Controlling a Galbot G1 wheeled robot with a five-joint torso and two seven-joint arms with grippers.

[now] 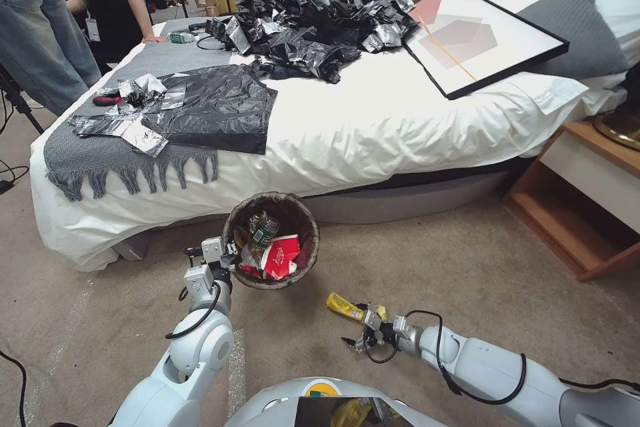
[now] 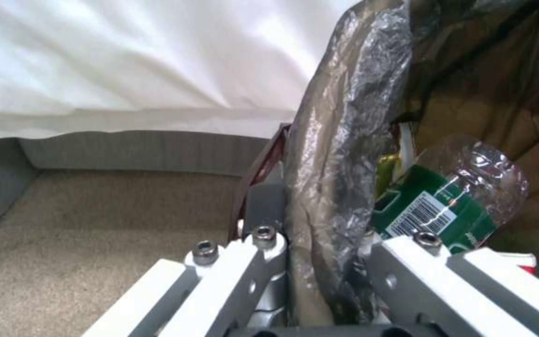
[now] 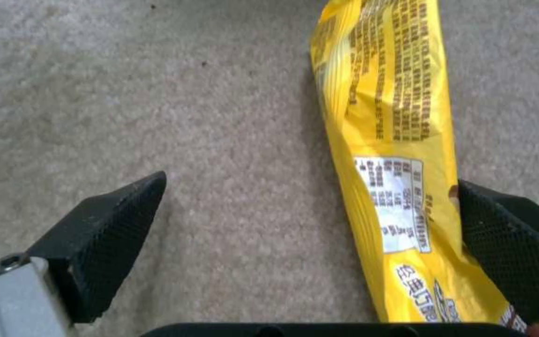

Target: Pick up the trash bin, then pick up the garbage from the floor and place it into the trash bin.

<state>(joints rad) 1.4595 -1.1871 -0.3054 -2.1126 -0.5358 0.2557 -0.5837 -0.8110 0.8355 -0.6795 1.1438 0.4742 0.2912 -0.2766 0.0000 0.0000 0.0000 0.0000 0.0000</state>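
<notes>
The trash bin point(image 1: 301, 219), its rim wrapped in a dark liner, is in front of the bed. My left gripper point(image 1: 230, 259) is shut on its near rim. In the left wrist view the left gripper point(image 2: 325, 248) pinches the lined rim point(image 2: 344, 154). Inside lie a green-labelled bottle point(image 2: 444, 206), a red-and-white paper cup point(image 1: 280, 257) and other litter. A yellow snack bag point(image 1: 345, 307) lies on the carpet. My right gripper point(image 1: 359, 327) is open and low over it. In the right wrist view the bag point(image 3: 388, 140) lies between the pads point(image 3: 107, 234), close to one.
The bed point(image 1: 373, 127) behind the bin carries glossy black bags point(image 1: 313, 33), a framed picture point(image 1: 467, 27) and a grey throw point(image 1: 100, 153). A wooden nightstand point(image 1: 587, 200) stands at the right. People stand at the back left. Open carpet point(image 1: 453, 267) lies to the right.
</notes>
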